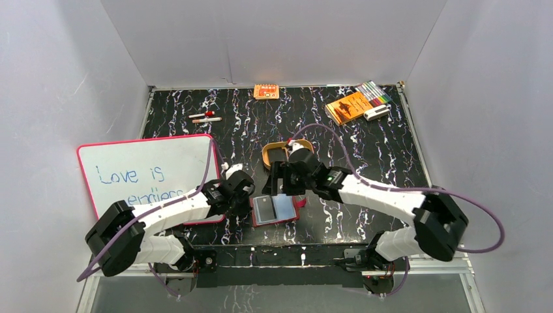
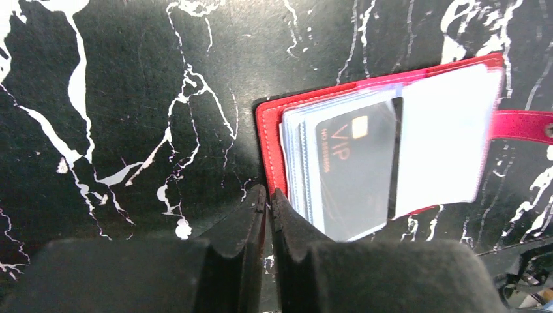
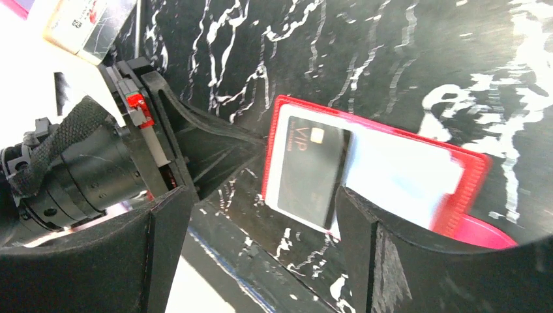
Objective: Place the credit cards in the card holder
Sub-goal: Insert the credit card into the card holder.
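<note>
The red card holder [image 1: 276,222] lies open near the table's front edge. A dark credit card [image 1: 264,208] marked VIP [image 2: 358,169] sits in its left side under a clear sleeve, and the right side shows pale sleeves. My left gripper [image 1: 248,199] is at the holder's left border [image 2: 269,130], and its jaws [image 2: 268,193] are pinched on that red edge. My right gripper [image 3: 259,195] hovers open just above the holder's [image 3: 473,182] far side with nothing between its fingers. The dark card [image 3: 310,169] lies below them. The holder's snap tab [image 2: 522,124] points right.
A pink-framed whiteboard [image 1: 147,173] lies at the left under my left arm. A tan oval tray [image 1: 277,153] stands just behind the right gripper. At the back are an orange packet [image 1: 266,91], an orange booklet [image 1: 349,106], markers [image 1: 375,92] and small pens [image 1: 205,118].
</note>
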`<state>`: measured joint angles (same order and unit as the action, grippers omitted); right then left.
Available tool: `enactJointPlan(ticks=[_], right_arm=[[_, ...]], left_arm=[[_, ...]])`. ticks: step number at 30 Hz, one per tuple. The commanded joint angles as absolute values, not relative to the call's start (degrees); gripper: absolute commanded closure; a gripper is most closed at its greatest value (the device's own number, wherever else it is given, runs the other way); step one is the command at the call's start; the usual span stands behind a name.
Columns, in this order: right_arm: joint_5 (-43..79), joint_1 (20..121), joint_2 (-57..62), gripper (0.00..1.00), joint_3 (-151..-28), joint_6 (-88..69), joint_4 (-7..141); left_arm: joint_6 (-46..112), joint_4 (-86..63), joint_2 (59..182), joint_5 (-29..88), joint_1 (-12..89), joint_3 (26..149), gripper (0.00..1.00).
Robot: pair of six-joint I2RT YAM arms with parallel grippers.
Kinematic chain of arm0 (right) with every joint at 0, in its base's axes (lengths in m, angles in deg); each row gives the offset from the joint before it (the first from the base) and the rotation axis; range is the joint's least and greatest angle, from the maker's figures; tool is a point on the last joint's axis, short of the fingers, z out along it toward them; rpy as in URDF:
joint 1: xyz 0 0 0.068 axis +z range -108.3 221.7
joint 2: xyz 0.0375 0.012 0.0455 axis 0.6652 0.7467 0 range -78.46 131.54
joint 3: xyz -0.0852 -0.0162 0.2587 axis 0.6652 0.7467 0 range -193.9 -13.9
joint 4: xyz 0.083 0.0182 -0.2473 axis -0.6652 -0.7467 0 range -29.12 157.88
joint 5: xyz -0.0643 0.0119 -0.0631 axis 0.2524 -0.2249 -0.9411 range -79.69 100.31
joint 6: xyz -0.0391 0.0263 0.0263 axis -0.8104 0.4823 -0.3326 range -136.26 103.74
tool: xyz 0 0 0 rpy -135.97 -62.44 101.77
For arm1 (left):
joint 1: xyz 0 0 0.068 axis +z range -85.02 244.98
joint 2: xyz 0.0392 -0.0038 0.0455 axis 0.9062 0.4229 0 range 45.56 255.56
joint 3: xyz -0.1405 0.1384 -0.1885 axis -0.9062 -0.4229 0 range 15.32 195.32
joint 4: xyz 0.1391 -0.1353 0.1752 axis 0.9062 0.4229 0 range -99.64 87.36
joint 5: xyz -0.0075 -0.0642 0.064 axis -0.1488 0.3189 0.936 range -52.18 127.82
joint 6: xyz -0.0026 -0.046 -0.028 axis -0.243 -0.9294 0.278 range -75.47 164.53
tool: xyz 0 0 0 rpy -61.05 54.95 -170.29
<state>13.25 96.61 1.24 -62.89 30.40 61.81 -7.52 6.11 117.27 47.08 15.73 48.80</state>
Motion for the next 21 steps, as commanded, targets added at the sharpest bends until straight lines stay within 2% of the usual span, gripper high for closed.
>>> enactJointPlan(ticks=[1,7,12,16,21], right_arm=[[2.14,94.96,-6.54,0.14,-62.56,26.56,49.05],[3.34,89.96,-13.51,0.28,-52.52,27.25,50.06],[3.34,88.62,-12.06,0.29,-50.05,26.75,52.04],[4.41,87.16,-9.36,0.33,-49.18,26.03,54.71],[7.24,86.39,-6.25,0.49,-49.1,25.76,58.16]], left_arm=[[-6.93,7.92,112.69,49.39,15.5,50.79,0.9],[-6.3,8.73,109.56,50.51,15.5,50.8,0.69],[-5.52,9.93,108.9,50.56,15.5,52.17,0.54],[-5.45,10.9,107.73,50.72,15.49,52.84,0.47],[-5.28,11.52,106.15,50.57,15.5,52.59,0.46]])
